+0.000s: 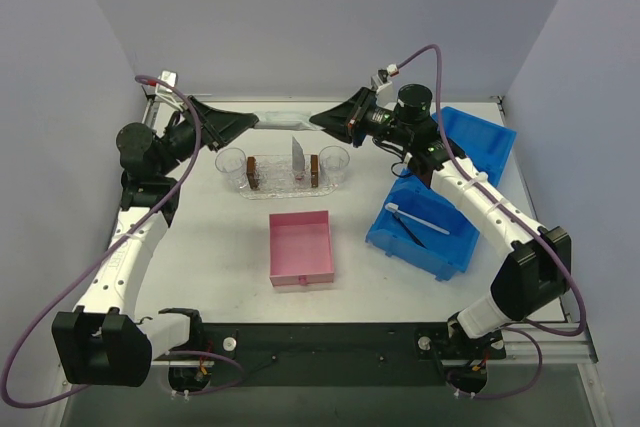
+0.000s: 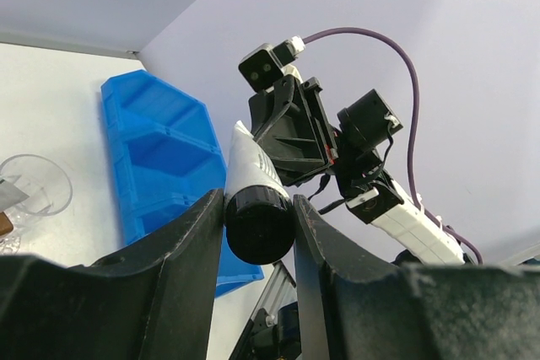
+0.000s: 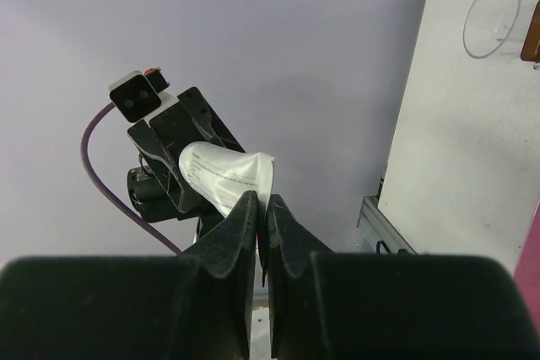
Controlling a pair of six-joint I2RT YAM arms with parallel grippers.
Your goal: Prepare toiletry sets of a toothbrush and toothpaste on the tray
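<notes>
A silver-white toothpaste tube (image 1: 285, 118) hangs in the air at the back of the table, held at both ends. My left gripper (image 1: 257, 121) is shut on its black cap (image 2: 257, 225). My right gripper (image 1: 313, 119) is shut on its flat crimped end (image 3: 245, 174). Below them lies the clear oval tray (image 1: 283, 187) with two brown blocks (image 1: 253, 173). A second toothpaste tube (image 1: 297, 154) stands upright on it. A white toothbrush (image 1: 418, 219) lies in the blue bin (image 1: 470, 137).
A clear cup (image 1: 231, 162) stands at the tray's left end and another (image 1: 334, 160) at its right end. A pink square box (image 1: 301, 247) sits in front of the tray. The blue bin fills the right side, and walls close in the back and sides.
</notes>
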